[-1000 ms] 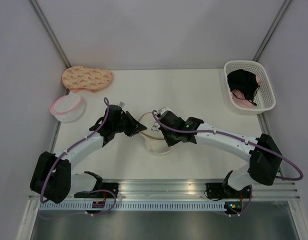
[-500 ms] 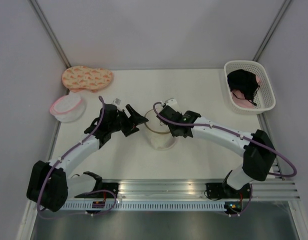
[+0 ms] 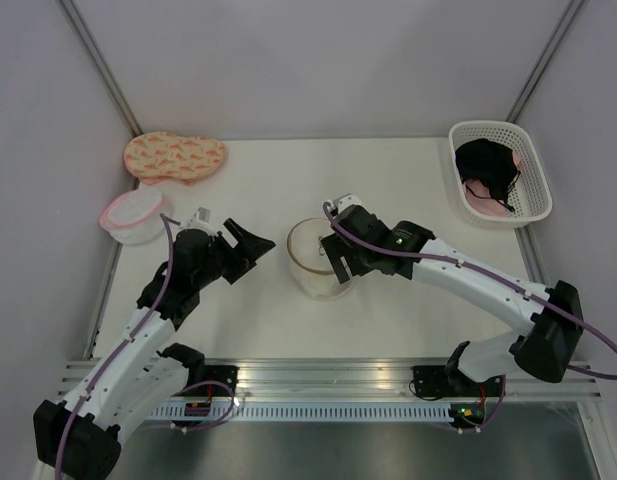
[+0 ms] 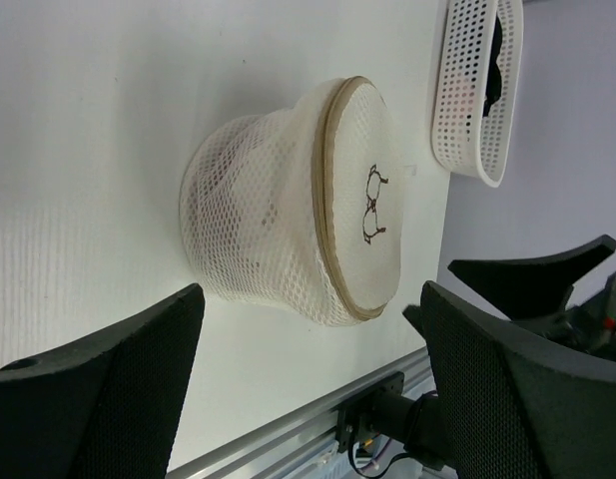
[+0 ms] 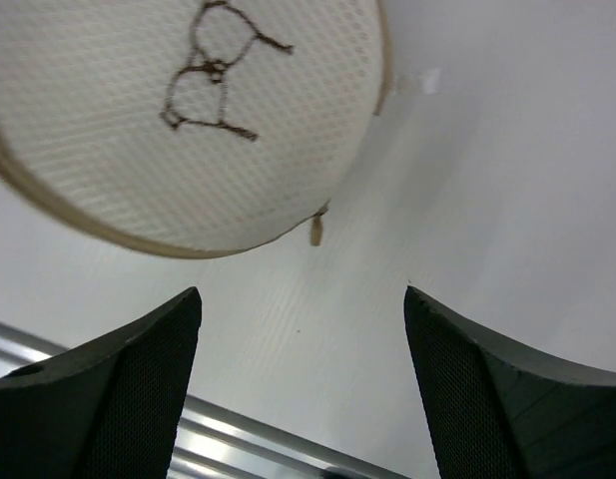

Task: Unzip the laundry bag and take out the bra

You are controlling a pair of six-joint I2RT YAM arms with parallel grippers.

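Presently the laundry bag point(image 3: 316, 262) is standing near the middle of the worktop point(image 3: 388, 180), its flat top ringed by the thin brown zip rim, which is reading as closed along the stretch visible in the wrist views. A small brown bra outline is showing on that top panel, and the zip pull point(image 5: 315, 232) is hanging from the rim's edge. The mesh is blurring the contents, so the bra itself is not making itself out. The right pincer point(image 3: 338, 262) is hovering just over the bag's right side with both fingers spread wide, grasping nothing; its own camera is looking past the rim at bare worktop between the fingers. The left pincer point(image 3: 250, 250) is sitting to the left of the bag, apart from it, likewise released, its fingers framing the bag's domed side in the left wrist view without touching it. At the far left edge the pink-rimmed round bag point(image 3: 136, 215) is lying near the orange patterned pouch point(image 3: 175, 157). At the far right corner the white basket point(image 3: 488, 127) is holding a black garment point(image 3: 486, 165) lying over a pink garment point(image 3: 483, 207).
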